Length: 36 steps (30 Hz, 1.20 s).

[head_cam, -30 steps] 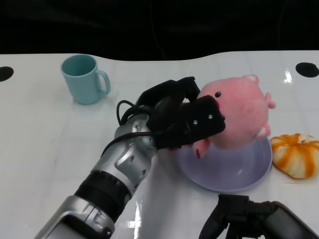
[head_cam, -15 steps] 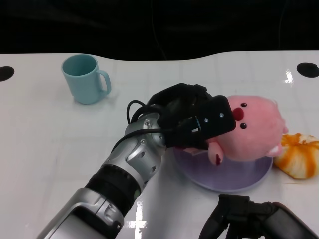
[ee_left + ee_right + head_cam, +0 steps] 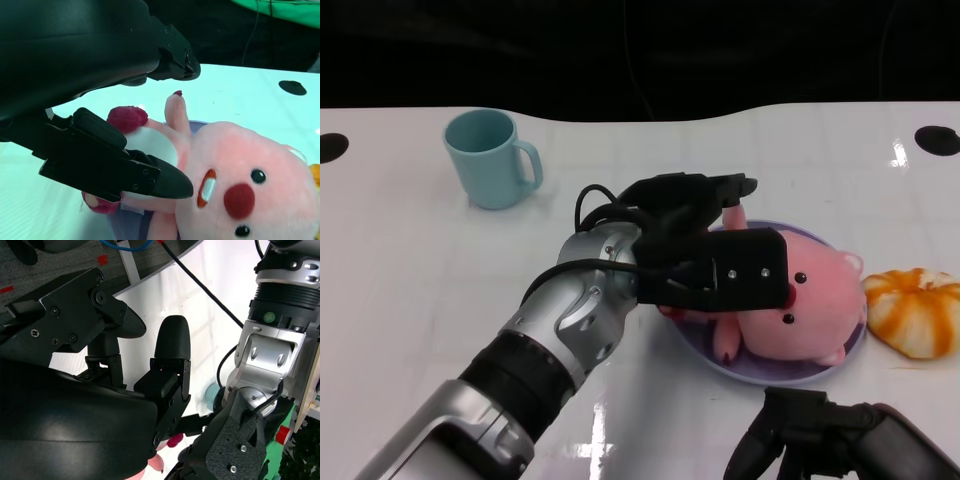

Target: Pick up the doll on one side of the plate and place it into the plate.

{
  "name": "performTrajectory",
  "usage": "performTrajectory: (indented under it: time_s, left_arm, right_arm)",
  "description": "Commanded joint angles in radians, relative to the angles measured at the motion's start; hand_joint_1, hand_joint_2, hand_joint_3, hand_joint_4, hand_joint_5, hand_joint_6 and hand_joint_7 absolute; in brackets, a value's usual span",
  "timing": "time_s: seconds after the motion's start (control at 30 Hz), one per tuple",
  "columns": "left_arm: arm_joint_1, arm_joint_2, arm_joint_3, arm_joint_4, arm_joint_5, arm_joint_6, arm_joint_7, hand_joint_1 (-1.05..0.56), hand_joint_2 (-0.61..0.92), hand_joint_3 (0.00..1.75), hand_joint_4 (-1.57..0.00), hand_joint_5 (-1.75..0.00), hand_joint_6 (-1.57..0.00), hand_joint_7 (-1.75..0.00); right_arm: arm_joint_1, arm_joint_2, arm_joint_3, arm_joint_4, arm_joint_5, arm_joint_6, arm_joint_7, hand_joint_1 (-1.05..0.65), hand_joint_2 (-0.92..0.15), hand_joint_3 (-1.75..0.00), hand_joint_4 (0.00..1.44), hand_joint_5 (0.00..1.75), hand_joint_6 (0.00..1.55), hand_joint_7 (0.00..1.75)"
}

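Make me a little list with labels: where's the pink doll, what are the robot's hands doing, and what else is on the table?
doll: pink plush doll lying in the plate
left hand: left hand at the doll; fingers above and below it in the left wrist view, whether they grip it is unclear
right hand: right hand low at the table's near edge, holding nothing, fingers apart
mug: teal mug, upright, far left
pumpkin: orange-and-white pumpkin beside the plate's right

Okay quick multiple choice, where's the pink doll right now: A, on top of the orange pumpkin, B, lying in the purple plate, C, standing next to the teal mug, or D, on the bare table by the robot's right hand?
B: the pink doll lies inside the purple plate, with the left hand over it.
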Motion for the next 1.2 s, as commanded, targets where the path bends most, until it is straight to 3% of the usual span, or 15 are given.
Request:
performTrajectory:
  time_s: [0.03,0.37,0.63,0.73,0.77,0.87,1.03,1.13,1.17,1.2]
  left_arm:
    - [0.043,0.060,0.010,-0.110,0.008,0.007,-0.045,-0.82,0.92,0.28,-0.01,-0.20,-0.17,0.00]
    - [0.203,0.191,0.106,-0.422,-0.072,-0.034,-0.126,-0.82,0.92,0.25,0.00,-0.41,-0.21,-0.02]
    - [0.347,0.238,0.212,-0.616,-0.188,-0.069,-0.145,-0.75,0.92,0.22,0.00,-0.63,-0.29,-0.06]
    - [0.412,0.230,0.269,-0.638,-0.262,-0.139,-0.114,-0.63,0.92,0.20,-0.10,-0.76,-0.40,-0.12]
    - [0.438,0.220,0.293,-0.640,-0.295,-0.170,-0.101,-0.51,0.92,0.17,-0.20,-0.82,-0.51,-0.17]
    - [0.501,0.190,0.348,-0.649,-0.391,-0.230,-0.083,-0.36,0.91,0.13,-0.36,-0.95,-0.68,-0.25]
    - [0.572,0.148,0.403,-0.667,-0.505,-0.275,-0.075,-0.31,0.86,0.17,-0.50,-1.11,-0.82,-0.38]
    - [0.612,0.130,0.422,-0.680,-0.551,-0.292,-0.076,-0.31,0.71,0.48,-0.51,-1.12,-0.76,-0.54]
    - [0.645,0.118,0.436,-0.696,-0.590,-0.290,-0.079,-0.26,0.62,0.75,-0.64,-1.18,-0.79,-0.71]
    - [0.678,0.108,0.449,-0.720,-0.634,-0.274,-0.084,-0.24,0.57,0.89,-0.69,-1.22,-0.79,-0.83]
  right_arm:
    - [0.005,-0.010,-0.015,-0.015,0.010,-0.011,0.003,-0.09,-0.53,-1.11,0.67,1.53,0.63,1.23]
    - [0.001,-0.016,-0.037,-0.004,0.027,-0.019,0.016,-0.09,-0.54,-1.09,0.67,1.54,0.63,1.24]
    - [-0.004,-0.017,-0.037,0.001,0.025,-0.018,0.017,-0.10,-0.54,-1.08,0.67,1.54,0.63,1.23]
    - [-0.005,-0.017,-0.037,0.001,0.028,-0.017,0.019,-0.09,-0.54,-1.08,0.67,1.54,0.63,1.23]
    - [-0.005,-0.017,-0.037,0.000,0.027,-0.014,0.019,-0.09,-0.55,-1.07,0.67,1.53,0.63,1.23]
    - [-0.007,-0.018,-0.036,0.001,0.027,-0.011,0.020,-0.09,-0.55,-1.07,0.67,1.53,0.63,1.23]
    - [-0.008,-0.020,-0.038,0.002,0.026,-0.012,0.021,-0.09,-0.55,-1.07,0.66,1.54,0.63,1.22]
    - [-0.009,-0.020,-0.038,0.002,0.027,-0.010,0.021,-0.09,-0.55,-1.07,0.66,1.54,0.63,1.22]
    - [-0.010,-0.019,-0.037,0.002,0.028,-0.008,0.022,-0.09,-0.55,-1.07,0.67,1.54,0.63,1.22]
    - [-0.011,-0.020,-0.037,0.003,0.027,-0.009,0.022,-0.09,-0.55,-1.07,0.67,1.55,0.63,1.22]
